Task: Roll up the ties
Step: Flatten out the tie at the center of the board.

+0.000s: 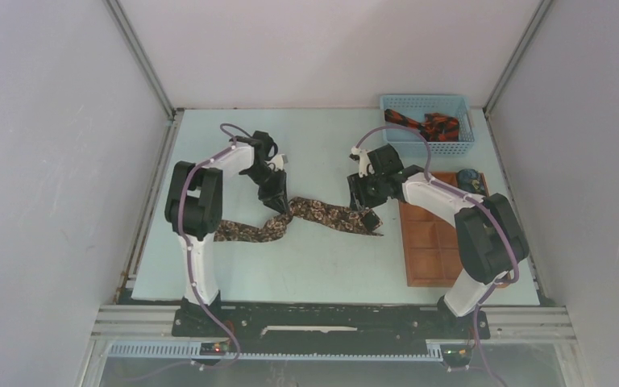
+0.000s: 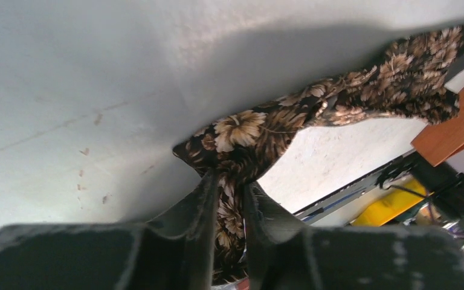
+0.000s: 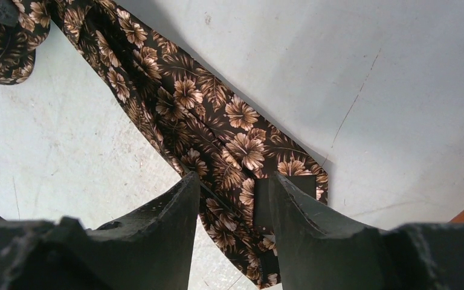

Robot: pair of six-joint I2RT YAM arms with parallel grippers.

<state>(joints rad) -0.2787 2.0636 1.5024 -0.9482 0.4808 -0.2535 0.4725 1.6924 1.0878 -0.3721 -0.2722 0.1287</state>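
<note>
A dark brown tie with tan flowers lies stretched across the middle of the table. My left gripper stands on its middle. In the left wrist view its jaws are only slightly apart, with bunched tie fabric loose between them. My right gripper hangs over the tie's wide end. In the right wrist view it is open, its fingers straddling the fabric beside a black loop. A black and red-orange tie lies in the basket.
A blue mesh basket stands at the back right corner. An orange-brown tray of square compartments lies along the right side, close to my right arm, with a small blue thing at its far end. Grey walls enclose the table.
</note>
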